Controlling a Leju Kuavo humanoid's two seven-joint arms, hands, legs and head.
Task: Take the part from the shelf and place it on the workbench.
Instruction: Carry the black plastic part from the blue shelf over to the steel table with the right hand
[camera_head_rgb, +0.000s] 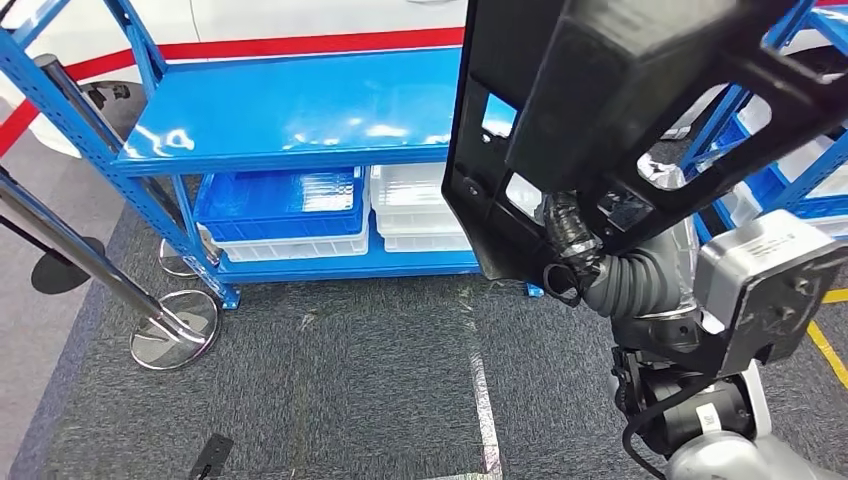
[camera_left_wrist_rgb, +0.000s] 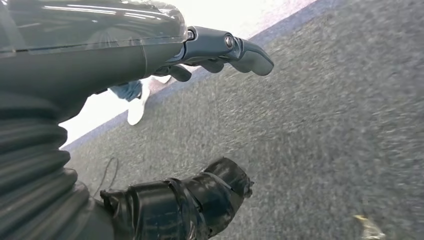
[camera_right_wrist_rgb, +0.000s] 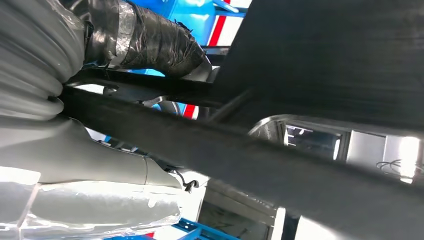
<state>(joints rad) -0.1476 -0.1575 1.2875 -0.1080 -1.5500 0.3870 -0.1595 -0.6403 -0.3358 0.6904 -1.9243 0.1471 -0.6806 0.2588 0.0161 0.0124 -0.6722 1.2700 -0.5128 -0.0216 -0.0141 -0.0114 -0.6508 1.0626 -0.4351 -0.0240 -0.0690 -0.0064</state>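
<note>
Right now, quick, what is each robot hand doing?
Left robot hand: open, holding nothing, over the carpet.
Right robot hand: holding the black part.

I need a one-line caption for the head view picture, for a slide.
Right hand holds the large black part raised in front of the blue shelf with its stacked bins.

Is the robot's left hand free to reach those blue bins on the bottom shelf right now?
Probably not as it stands. The left hand holds nothing, but it hangs over the carpet, and the blue bins sit low on the shelf beyond a stretch of carpet. The robot would likely need to step closer and bend.
</note>
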